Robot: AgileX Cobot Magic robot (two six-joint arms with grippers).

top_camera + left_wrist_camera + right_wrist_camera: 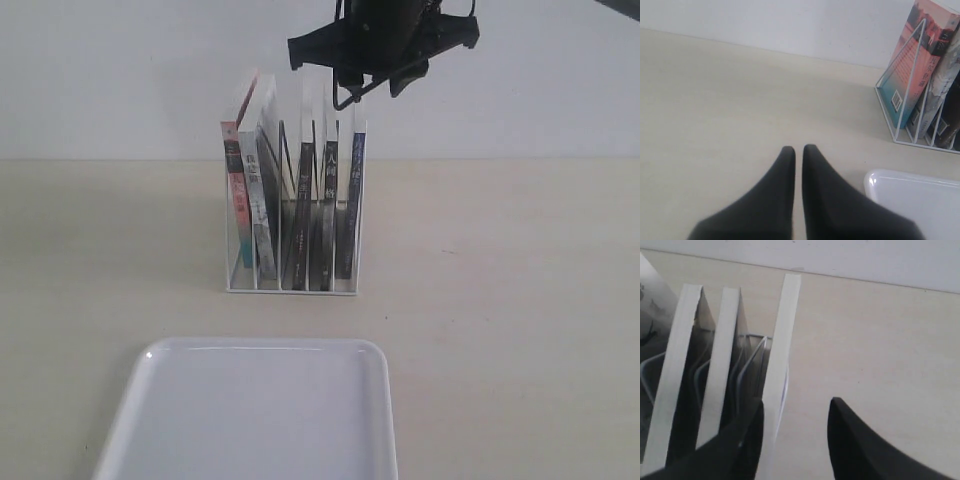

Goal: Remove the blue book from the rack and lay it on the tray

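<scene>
Overhead, the right tool (pixel 797 402) stands open above the blue book (pixel 352 200), cover unseen; left tool (pixel 799 148) closed.

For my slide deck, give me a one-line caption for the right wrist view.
Open right gripper poised over the blue book, outermost in the wire rack.

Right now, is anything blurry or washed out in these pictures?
Exterior view: small glint on the tray rim. Left wrist view: left gripper soft, too near the lens. Right wrist view: right gripper blurred, blue book's page edge washed pale.
</scene>
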